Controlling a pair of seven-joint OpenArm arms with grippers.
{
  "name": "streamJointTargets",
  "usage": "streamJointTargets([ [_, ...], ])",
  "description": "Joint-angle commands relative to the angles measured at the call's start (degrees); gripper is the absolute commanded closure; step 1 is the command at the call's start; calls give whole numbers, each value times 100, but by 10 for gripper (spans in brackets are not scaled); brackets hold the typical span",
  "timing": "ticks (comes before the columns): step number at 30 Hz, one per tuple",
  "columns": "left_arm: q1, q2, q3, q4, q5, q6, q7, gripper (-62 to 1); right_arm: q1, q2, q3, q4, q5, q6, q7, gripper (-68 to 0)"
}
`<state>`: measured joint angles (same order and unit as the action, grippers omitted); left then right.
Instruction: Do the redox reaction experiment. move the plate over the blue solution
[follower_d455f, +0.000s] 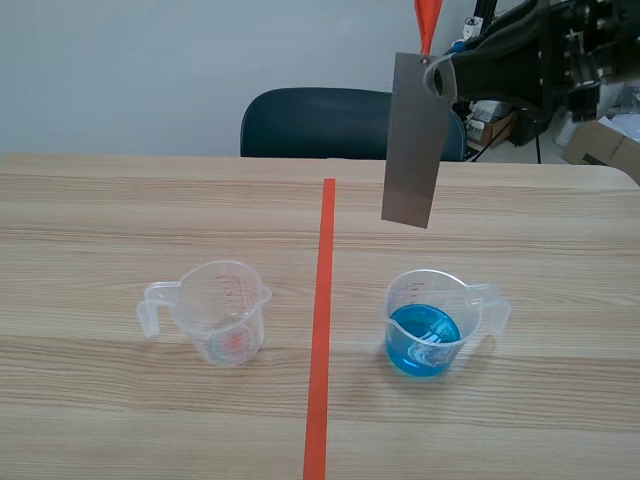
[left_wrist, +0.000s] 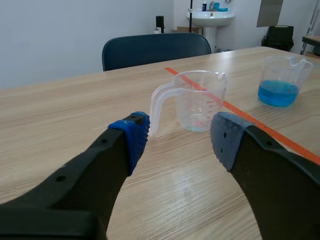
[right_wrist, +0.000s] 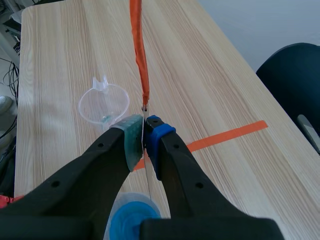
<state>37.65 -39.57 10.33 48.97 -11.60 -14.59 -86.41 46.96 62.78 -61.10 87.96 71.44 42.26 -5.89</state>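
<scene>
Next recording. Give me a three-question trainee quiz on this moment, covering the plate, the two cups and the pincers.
1. Fill in: the left pincer, facing the empty cup, is ____.
2. Which holds the metal plate? A) left pincer B) right pincer C) nothing, it lies on the table
3. True or false: the plate's lower edge dips into the blue solution.
Key: 1 open; 2 B; 3 false, it hangs in the air above the table.

A clear measuring cup (follower_d455f: 225, 312) stands on the wooden table (follower_d455f: 100, 230), a dark chair (follower_d455f: 310, 122) behind.
</scene>
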Motion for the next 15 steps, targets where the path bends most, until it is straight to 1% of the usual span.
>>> streamJointTargets([
  [1,120,-122,-39,118,0,11,-262,-239,129,223,116,153,109,46,201,-6],
  [3,330,-280,-76,243,-2,15,-262,-191,101,435,116,282,109,46,323,-6],
  [7,726,-487,-437,479,-4,33,-262,-40,-79,772,114,472,96,46,597,-6],
  [8,815,-533,-560,535,-2,33,-262,-26,-151,824,114,481,90,46,667,-6],
  [12,1075,-789,-949,743,-4,33,-262,-27,-413,960,114,483,-98,46,942,-6],
  [15,1143,-1196,-999,822,2,28,-262,-27,-605,1040,114,490,-306,46,1134,-6],
])
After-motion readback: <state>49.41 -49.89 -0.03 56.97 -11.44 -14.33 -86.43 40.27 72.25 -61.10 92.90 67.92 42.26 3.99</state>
